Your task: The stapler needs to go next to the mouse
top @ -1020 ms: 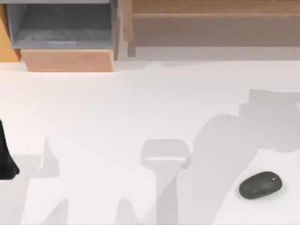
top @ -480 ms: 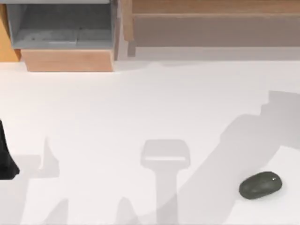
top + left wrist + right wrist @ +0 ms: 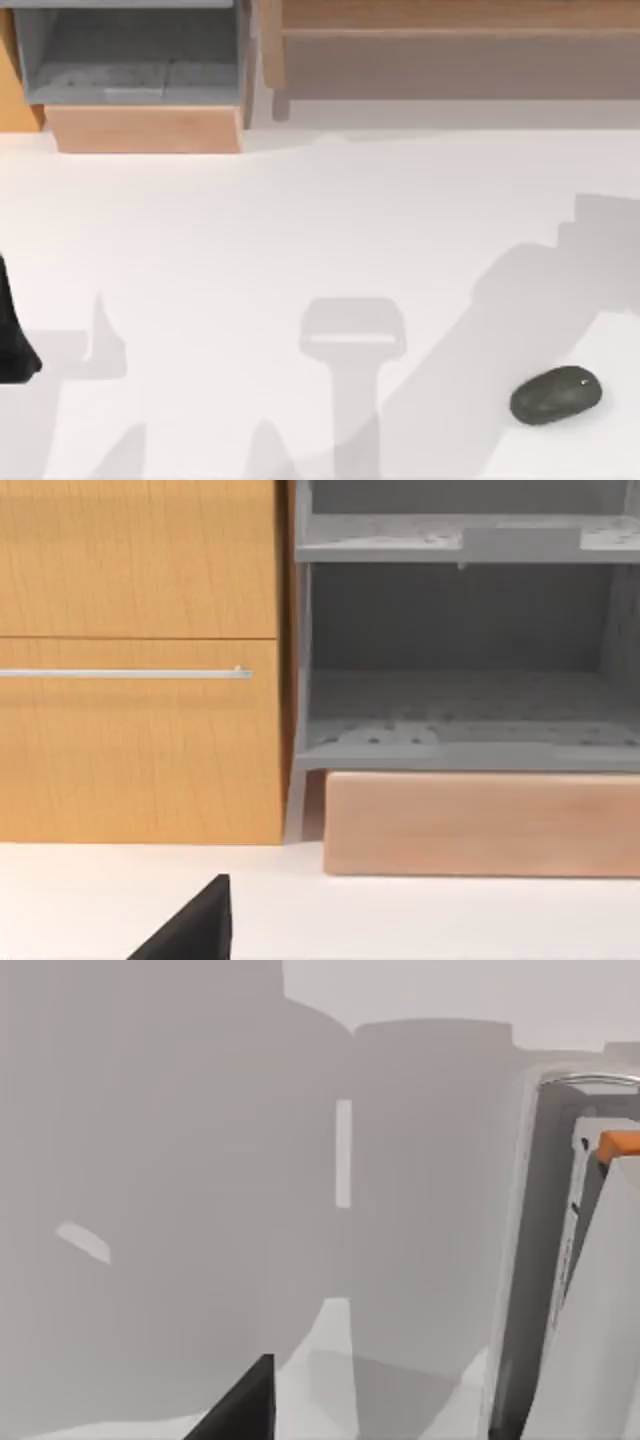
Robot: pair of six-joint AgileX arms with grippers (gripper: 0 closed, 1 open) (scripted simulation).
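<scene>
White table with a dark grey mouse on it; grey shelf unit standing at its far left edge, wooden cabinet adjoining the shelf unit.

Bright, even light; soft grey shadows cross the table.

Mouse, lower right of top view: dark grey, matt, faintly mottled, plastic-looking. Table: white, smooth, matt, shadows soft on it. Cabinet front, left half of left wrist view: orange wood grain, satin finish; thin handle bar brushed-metal look. Open shelf unit beside it: grey, speckled, matt. Block under shelf: pale wood, smooth. Upright grey object, right edge of right wrist view: smooth, plastic-looking, orange tip.
</scene>
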